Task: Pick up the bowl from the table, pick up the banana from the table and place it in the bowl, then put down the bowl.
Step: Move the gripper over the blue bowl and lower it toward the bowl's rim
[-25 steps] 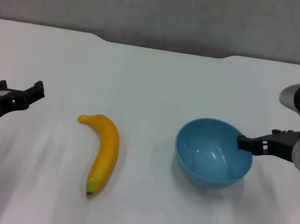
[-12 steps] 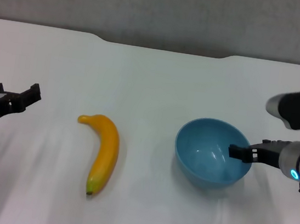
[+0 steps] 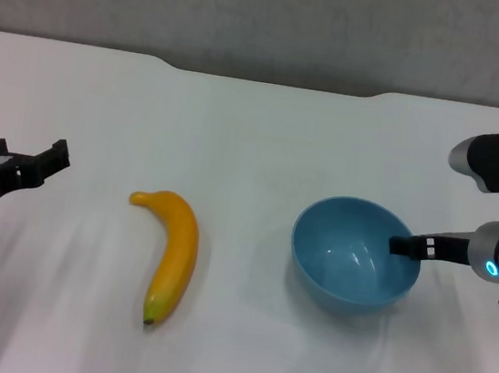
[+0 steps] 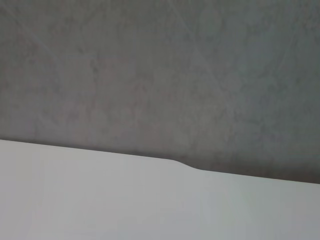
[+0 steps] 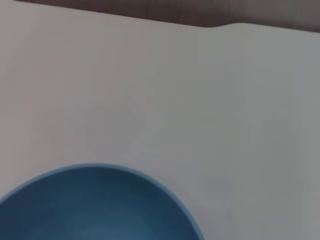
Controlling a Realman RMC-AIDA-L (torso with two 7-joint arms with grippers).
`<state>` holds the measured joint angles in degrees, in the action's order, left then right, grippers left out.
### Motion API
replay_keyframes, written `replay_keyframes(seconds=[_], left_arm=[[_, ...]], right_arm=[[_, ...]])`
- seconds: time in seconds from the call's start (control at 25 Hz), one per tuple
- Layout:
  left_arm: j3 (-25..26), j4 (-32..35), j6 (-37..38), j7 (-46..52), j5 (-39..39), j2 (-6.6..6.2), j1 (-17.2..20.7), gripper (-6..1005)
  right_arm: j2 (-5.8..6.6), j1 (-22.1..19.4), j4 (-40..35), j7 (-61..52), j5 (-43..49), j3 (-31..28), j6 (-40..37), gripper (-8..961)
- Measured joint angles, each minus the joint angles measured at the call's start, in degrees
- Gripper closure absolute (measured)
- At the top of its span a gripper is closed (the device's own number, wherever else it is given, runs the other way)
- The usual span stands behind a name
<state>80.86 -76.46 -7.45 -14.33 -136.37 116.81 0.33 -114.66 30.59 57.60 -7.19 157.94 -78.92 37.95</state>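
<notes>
While the right gripper (image 3: pixel 400 247) sits at the bowl's (image 3: pixel 355 254) rim on the side away from the banana (image 3: pixel 172 255), one dark finger (image 3: pixel 404 246) shows just inside the wall. A second finger is not visible, so whether the fingers have closed on the rim cannot be told. Placement reads as a rim pinch, one finger inside and one presumably outside: a sensible hold for a deep, glossy bowl with no handle.

Bowl itself: upright, resting on the table (image 3: pixel 257 132), mouth up, nothing in it. Not lifted yet, by the look of its contact shadow. Right wrist view shows only the bowl's rim arc and the table beyond, no fingers of its own.

Banana: lying flat on the table, well apart from the bowl, on the side opposite the right gripper. Greenish tip points toward the robot; stem end curls away from the bowl. Untouched.

Left gripper (image 3: pixel 24 164): far beyond the banana from the bowl, well above the table, fingers spread apart and holding nothing. Judged to be waiting, spread in readiness for the banana once the bowl is up. Left wrist view shows only the table's far edge with its notch, and a grey wall.

Task judged at its first step: bowl grasp under way, nothing moved.
</notes>
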Motion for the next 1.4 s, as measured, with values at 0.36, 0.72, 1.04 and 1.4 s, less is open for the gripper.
replay_keyframes(seconds=[0.36,0.72,1.04,1.4], left_arm=[[-0.28,0.00,0.58,0.00,-0.06,0.00,0.15,107],[-0.49,-0.01,0.60,0.00,-0.13,0.00,-0.13,107],[-0.54,-0.01,0.60,0.00,-0.22,0.05,-0.24,107],[-0.53,0.03,0.65,0.00,-0.31,0.08,-0.05,107]], right_arm=[[-0.27,1.09,-5.68,4.43,-5.75,-0.63,-6.77,103],[-0.38,3.28,-11.14,4.34,-9.15,2.83,-10.70,102],[-0.41,3.60,-12.16,4.08,-9.28,4.39,-12.15,103],[-0.47,3.39,-11.23,4.01,-9.41,7.66,-13.43,183]])
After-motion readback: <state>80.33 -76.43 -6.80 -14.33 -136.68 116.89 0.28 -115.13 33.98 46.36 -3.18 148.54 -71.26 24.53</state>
